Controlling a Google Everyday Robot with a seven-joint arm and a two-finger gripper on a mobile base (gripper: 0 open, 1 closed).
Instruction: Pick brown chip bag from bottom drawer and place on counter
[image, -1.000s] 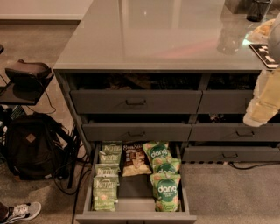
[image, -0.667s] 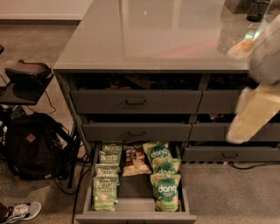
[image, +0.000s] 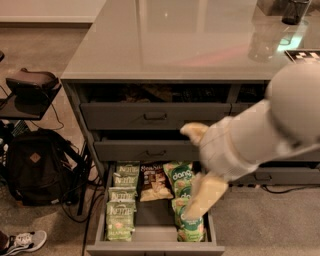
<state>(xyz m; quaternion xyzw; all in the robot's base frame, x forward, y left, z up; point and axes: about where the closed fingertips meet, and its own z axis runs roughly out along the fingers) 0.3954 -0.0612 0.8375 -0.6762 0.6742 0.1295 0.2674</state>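
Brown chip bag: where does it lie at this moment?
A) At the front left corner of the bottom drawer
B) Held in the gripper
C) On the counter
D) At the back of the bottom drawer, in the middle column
D: the brown chip bag lies at the back of the open bottom drawer, between the Kettle bags and the dang bags. The open gripper hangs over the drawer's right side, in front of the dang bags.

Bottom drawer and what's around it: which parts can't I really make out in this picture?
All in the camera view:
- bottom drawer: its front panel is cut off by the lower picture edge.
- green dang bags: partly covered by the gripper, which hangs blurred over the drawer's right side.
- brown chip bag: in full view, but its lettering is too small to read.
- top drawer: its contents are lost in shadow.
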